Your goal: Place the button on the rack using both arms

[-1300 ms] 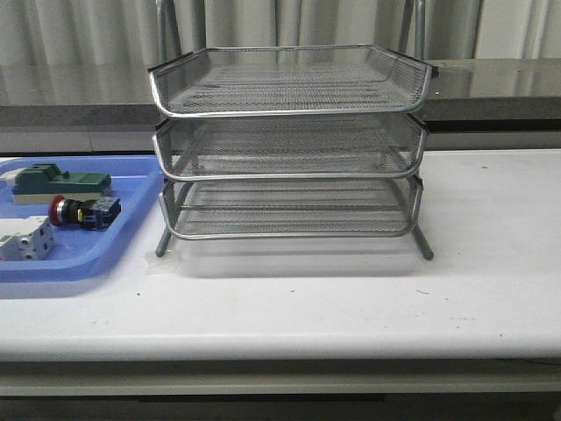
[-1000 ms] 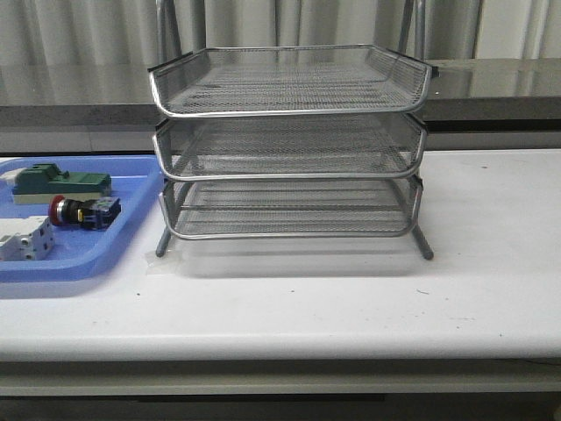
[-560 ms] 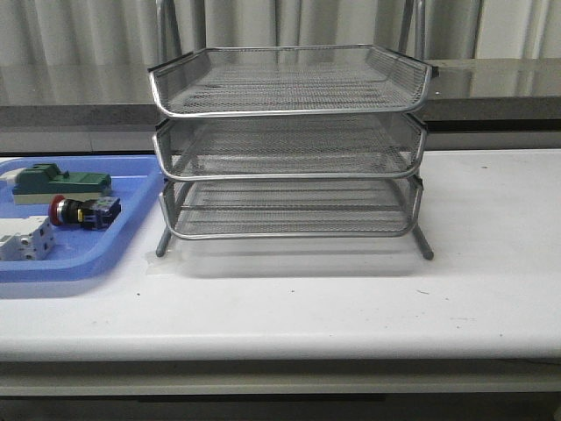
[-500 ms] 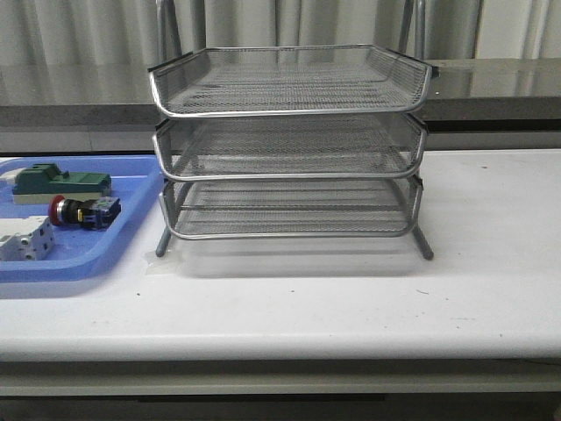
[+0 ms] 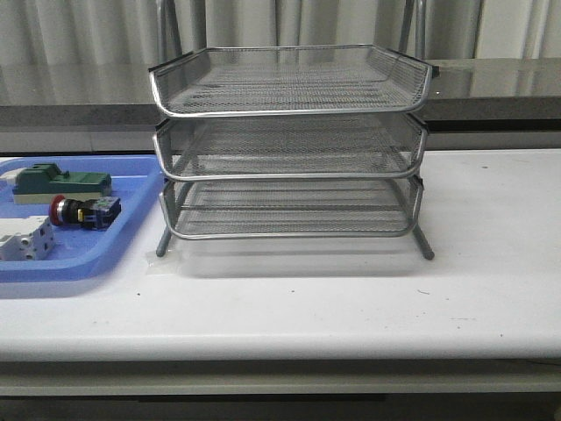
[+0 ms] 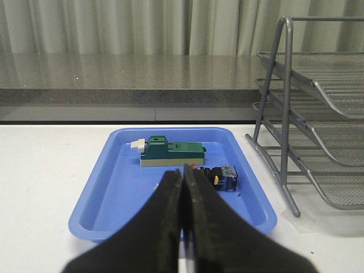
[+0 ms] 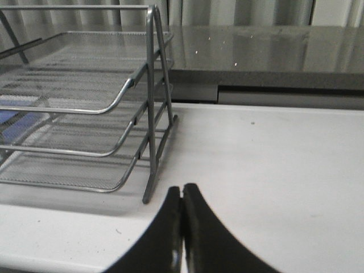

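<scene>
We see both jaws pressed together on nothing, left gripper [image 6: 182,185] facing the blue tray [image 5: 131,230] where the button [image 5: 81,211] lies between a green block [image 5: 61,183] and white block [image 5: 24,239], right gripper [image 7: 182,202] beside the rack [image 5: 289,145].

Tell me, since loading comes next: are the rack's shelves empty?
Empty: all three mesh shelves of the rack show bare; the button lies in the blue tray.

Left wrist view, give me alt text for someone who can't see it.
A shut black tool hovers short of a blue tray holding a red-headed button and a green block. A wire rack stands beside the tray on a white table.
</scene>
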You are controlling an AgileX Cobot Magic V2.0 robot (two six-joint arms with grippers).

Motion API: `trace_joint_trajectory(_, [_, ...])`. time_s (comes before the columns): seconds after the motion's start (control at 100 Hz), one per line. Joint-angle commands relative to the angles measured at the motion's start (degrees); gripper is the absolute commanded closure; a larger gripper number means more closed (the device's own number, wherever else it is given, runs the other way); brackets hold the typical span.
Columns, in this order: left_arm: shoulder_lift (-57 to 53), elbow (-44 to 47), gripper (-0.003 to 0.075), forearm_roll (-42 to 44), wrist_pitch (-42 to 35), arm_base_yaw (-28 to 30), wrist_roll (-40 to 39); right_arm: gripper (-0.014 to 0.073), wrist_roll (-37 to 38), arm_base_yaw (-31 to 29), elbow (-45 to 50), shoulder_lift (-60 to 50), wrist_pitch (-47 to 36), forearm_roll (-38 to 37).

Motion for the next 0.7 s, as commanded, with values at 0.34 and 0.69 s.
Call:
trace_joint_trajectory(0.34, [-0.9, 2.0, 0.0741, -0.3, -4.5, -0.3, -0.4, 0.0651, -0.1, -0.5, -21.9, 29.1, 15.5, 1.6])
trace_joint_trajectory(0.69, [-0.9, 2.0, 0.0741, -0.3, -4.5, -0.3, -0.4, 0.0647, -0.2, -0.5, -22.0, 41.7, 13.5, 20.5])
